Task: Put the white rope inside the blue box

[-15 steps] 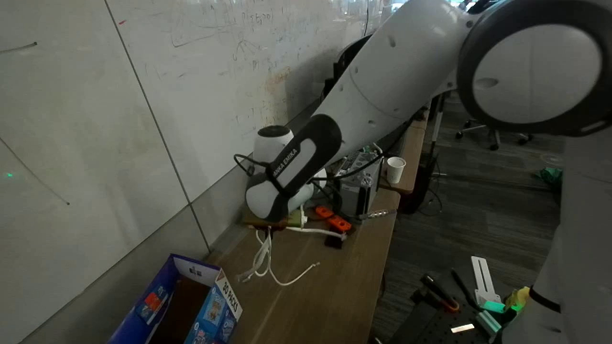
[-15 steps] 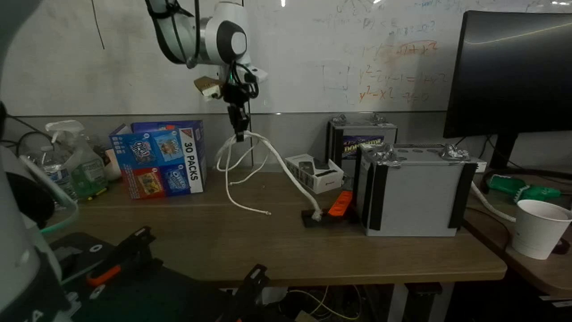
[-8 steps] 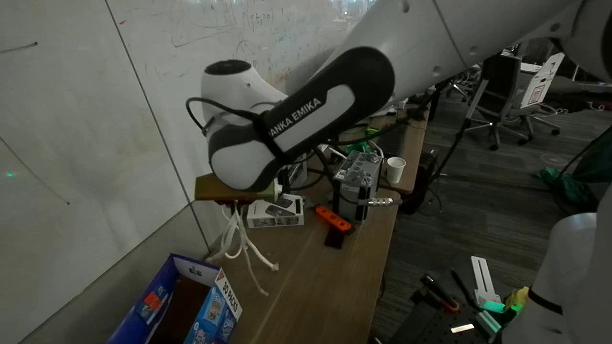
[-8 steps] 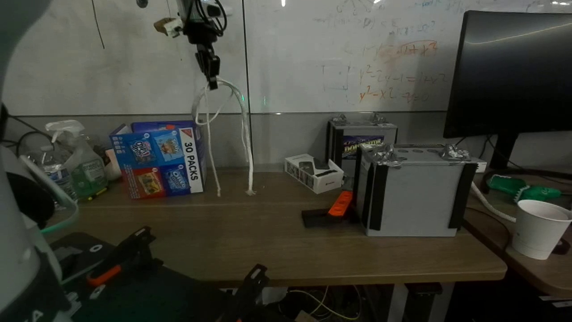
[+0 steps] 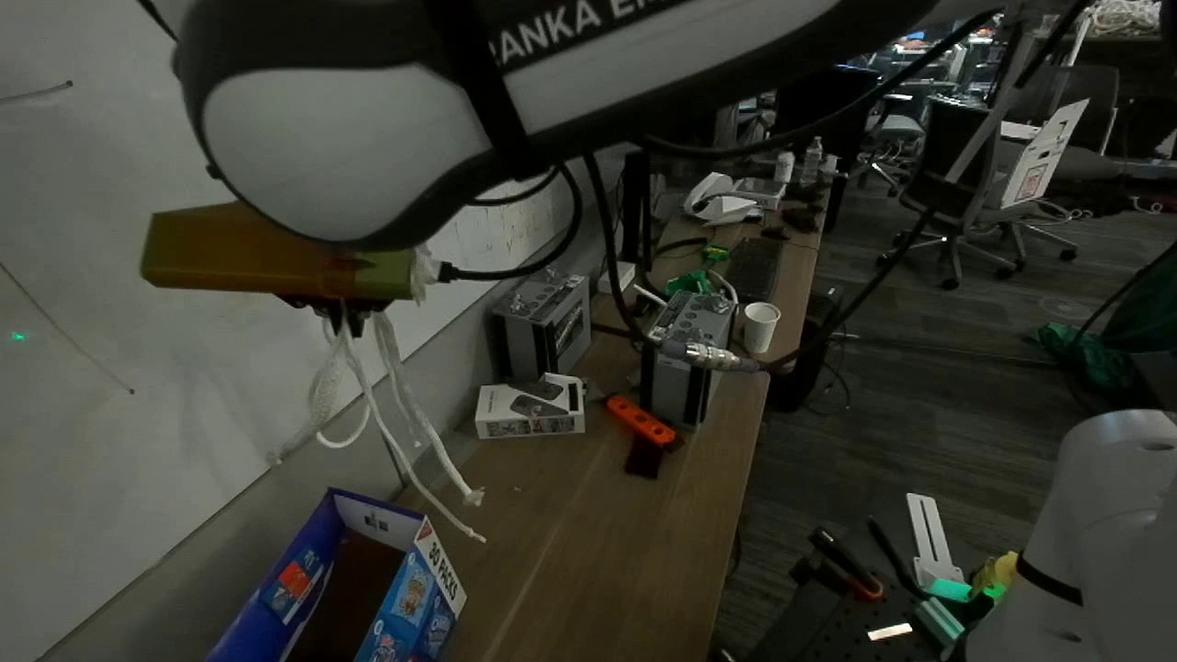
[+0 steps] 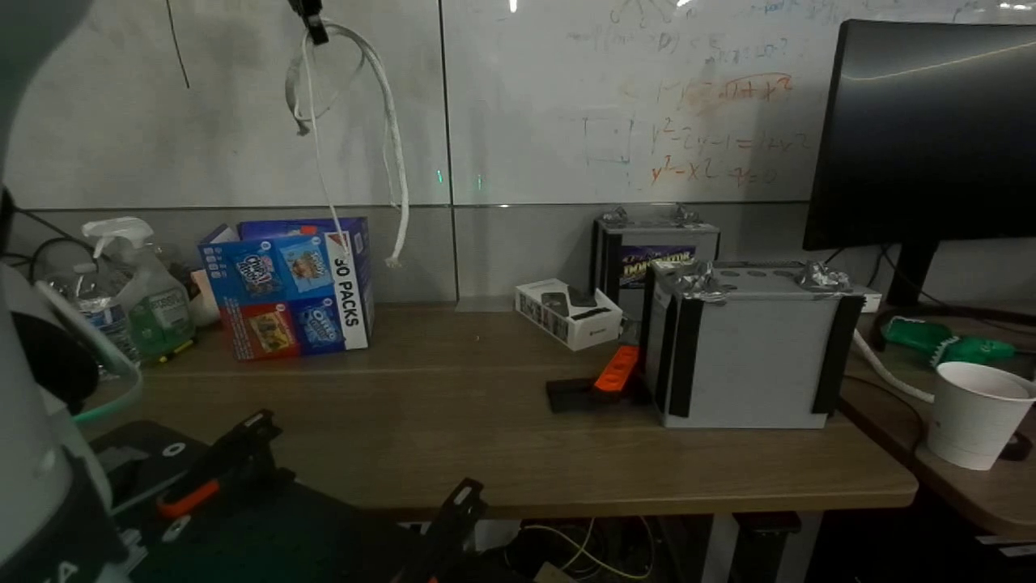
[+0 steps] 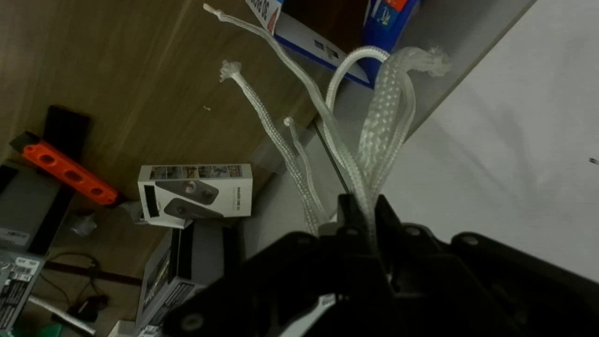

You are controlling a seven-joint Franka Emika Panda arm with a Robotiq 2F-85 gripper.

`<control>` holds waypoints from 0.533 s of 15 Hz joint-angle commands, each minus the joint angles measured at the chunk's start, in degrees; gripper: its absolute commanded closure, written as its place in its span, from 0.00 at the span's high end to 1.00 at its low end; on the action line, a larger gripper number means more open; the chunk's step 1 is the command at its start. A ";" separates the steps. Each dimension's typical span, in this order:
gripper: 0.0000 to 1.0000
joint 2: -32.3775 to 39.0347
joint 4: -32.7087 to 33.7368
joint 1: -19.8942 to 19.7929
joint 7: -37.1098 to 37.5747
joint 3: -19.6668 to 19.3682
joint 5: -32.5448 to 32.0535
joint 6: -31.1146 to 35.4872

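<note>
high, and not yet across

the gripper (image 7: pixel 365 206) pinches the white rope (image 7: pixel 376 128), which hangs lengthwise down, outside the blue box (image 6: pixel 283 289). that sits lower and to one side, so moving across probably comes before lowering.

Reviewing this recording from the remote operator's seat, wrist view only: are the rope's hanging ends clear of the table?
Observer: Yes. In an exterior view the white rope hangs from the end effector, and every end that shows there is above the table.
Operator: Anything near the target that my picture misses?
Observer: In an exterior view, a spray bottle stands to the left of the blue box.
Operator: What's printed there? My picture crops the words.
Observer: In both exterior views the lettering reads 30 PACKS.
</note>
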 commanded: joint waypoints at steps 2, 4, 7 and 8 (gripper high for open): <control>0.05 2.50 10.13 0.77 8.00 5.22 -7.47 -8.28; 0.05 3.83 12.83 1.28 9.51 6.74 -9.33 -10.18; 0.05 6.67 16.91 2.46 11.19 7.74 -11.02 -12.21; 0.05 7.66 18.20 3.00 11.26 7.77 -11.02 -12.50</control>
